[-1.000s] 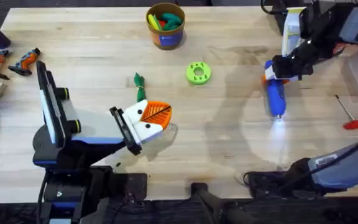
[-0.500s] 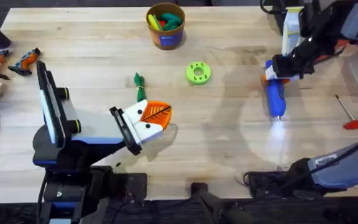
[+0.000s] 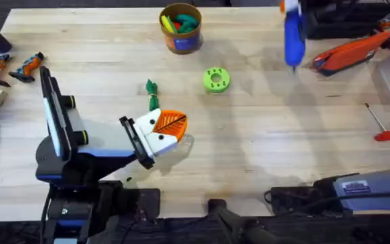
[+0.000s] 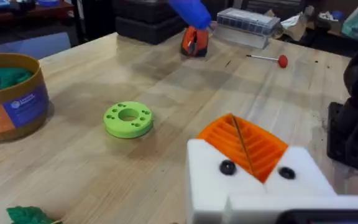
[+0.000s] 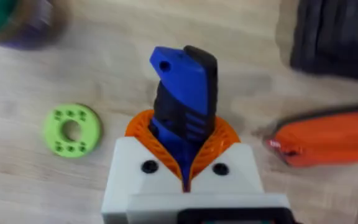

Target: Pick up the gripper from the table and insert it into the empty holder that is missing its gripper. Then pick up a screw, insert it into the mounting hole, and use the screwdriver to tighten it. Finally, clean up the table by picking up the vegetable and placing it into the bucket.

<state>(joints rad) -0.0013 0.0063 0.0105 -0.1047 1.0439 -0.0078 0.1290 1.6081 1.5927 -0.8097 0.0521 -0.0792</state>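
Mostly bare wooden table (image 3: 263, 149)

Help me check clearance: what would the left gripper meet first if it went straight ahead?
Probably the lime-green disc, lying on the table slightly to one side of the left gripper's line; depth is unclear.

Vegetable (image 3: 152, 95) between bucket (image 3: 180, 42) behind, left end effector (image 3: 162, 132) before.

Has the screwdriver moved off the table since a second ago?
Yes. The screwdriver is now lifted in the right gripper and has shifted toward the far edge, away from the red-handled rod, which stayed put.
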